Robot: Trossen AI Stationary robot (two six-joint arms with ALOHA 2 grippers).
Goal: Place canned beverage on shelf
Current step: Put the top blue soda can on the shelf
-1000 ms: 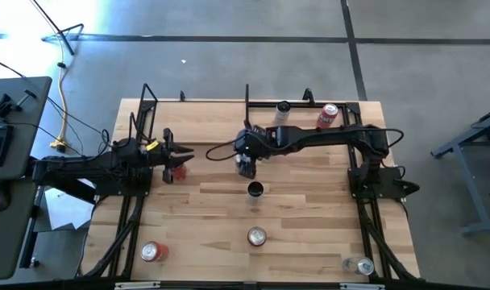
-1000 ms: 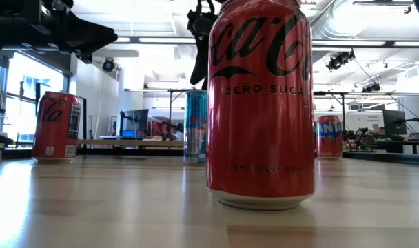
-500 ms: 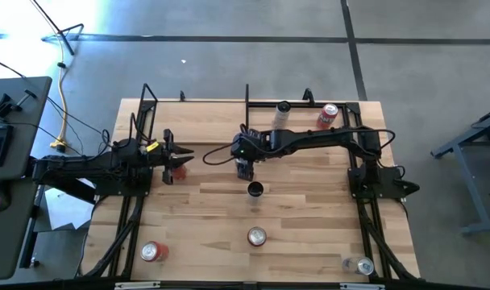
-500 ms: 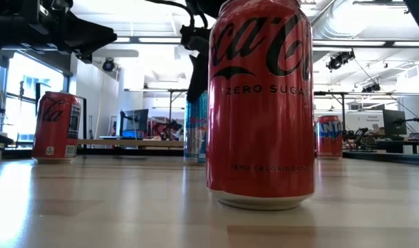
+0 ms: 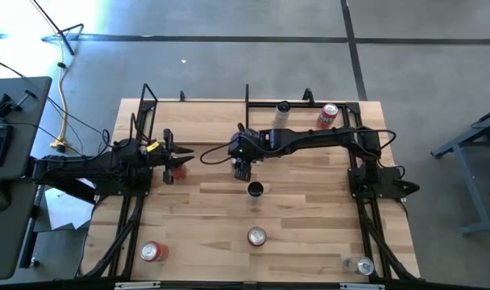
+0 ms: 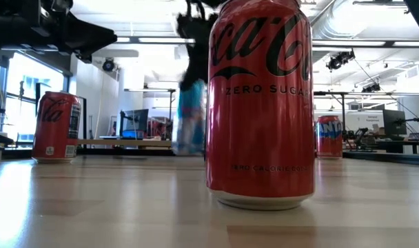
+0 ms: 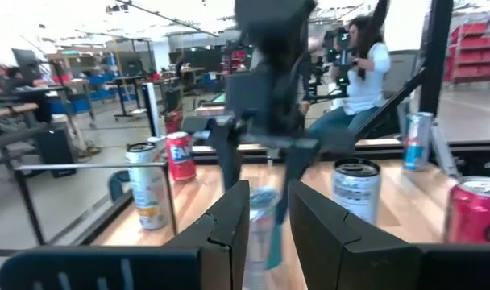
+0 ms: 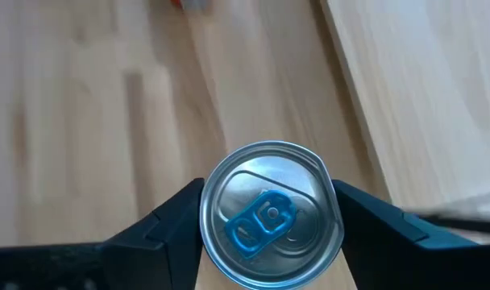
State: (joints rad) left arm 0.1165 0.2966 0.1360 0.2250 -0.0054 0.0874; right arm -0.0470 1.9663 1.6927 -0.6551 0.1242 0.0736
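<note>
Two arms share the slatted table (image 5: 309,209). The shelf (image 5: 198,121) lies at the table's far edge, left of centre, a pale board between thin black rod frames, and nothing stands on it.

From above, my right tool (image 5: 243,167) hangs over the middle of the table, just in front of the shelf, and it hides what it holds. The right wrist view shows that: a silver can top with a blue tab (image 8: 269,214), and my two dark fingers (image 8: 172,221) pressed against its sides. At table height the same can (image 6: 191,117) is a blue blur to the left of, and behind, a big red can (image 6: 260,103). I cannot tell whether its base touches the wood. My left tool (image 5: 174,163) waits by the left edge. Its fingers (image 7: 229,217) are narrowly apart with nothing between them.

The big red can reads "Coca-Cola", "ZERO SUGAR" and, lower down, "ZERO CALORIE COLA". A smaller red can (image 6: 56,127) to the left carries the same script. The overhead view shows a dark-topped can (image 5: 255,190) just beside my right tool on the near side, and the big can hides it in the low view. In the left wrist view it (image 7: 355,190) stands just beside the held one (image 7: 263,229).
</note>
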